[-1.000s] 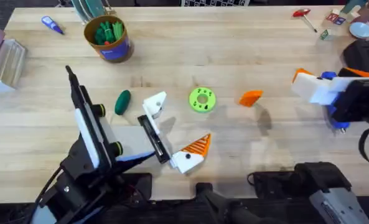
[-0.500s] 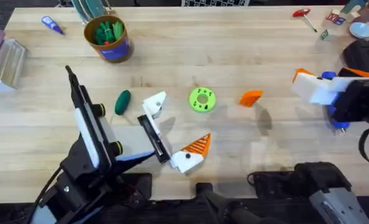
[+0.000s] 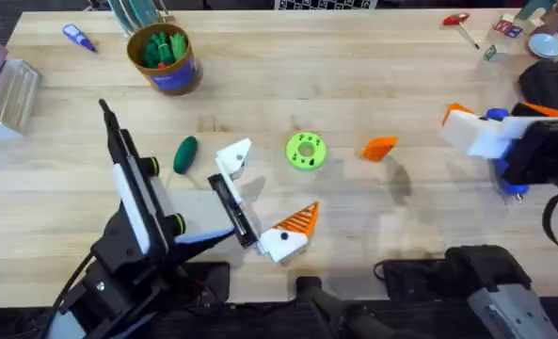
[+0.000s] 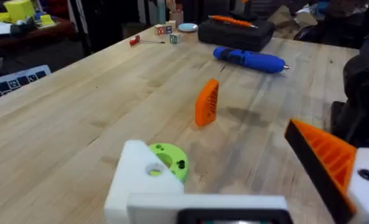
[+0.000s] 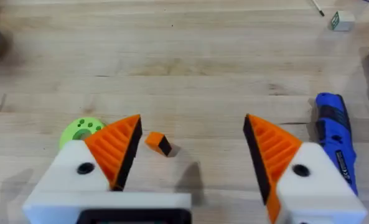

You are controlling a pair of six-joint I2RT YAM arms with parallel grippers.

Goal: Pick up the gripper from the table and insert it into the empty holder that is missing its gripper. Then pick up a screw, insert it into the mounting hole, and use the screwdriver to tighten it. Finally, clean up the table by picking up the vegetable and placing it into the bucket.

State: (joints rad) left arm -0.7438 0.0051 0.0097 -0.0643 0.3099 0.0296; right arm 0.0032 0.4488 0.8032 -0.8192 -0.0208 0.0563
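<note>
The loose orange gripper (image 3: 380, 148) (image 4: 206, 102) (image 5: 158, 142) lies on the table right of centre. My left gripper (image 3: 260, 193) (image 4: 221, 149) is open near the table's middle; one side is the bare white holder (image 3: 233, 158) (image 4: 144, 180), the other carries an orange finger (image 3: 300, 219). My right gripper (image 3: 455, 127) (image 5: 193, 140) hovers open at the right, pointing toward the loose gripper, with nothing between its fingers. The blue screwdriver (image 3: 514, 181) (image 4: 249, 59) (image 5: 335, 140) lies partly under it. The dark-green vegetable (image 3: 184, 154) rests left of the holder. The bucket (image 3: 166, 58) stands at the back left.
A lime-green disc (image 3: 305, 151) (image 5: 81, 130) sits between the holder and the loose gripper. A purple-blue pen (image 3: 76, 38) and a clear box (image 3: 6, 94) are at the far left. A red-handled tool (image 3: 457, 21) and a black case (image 3: 547, 80) are at the back right.
</note>
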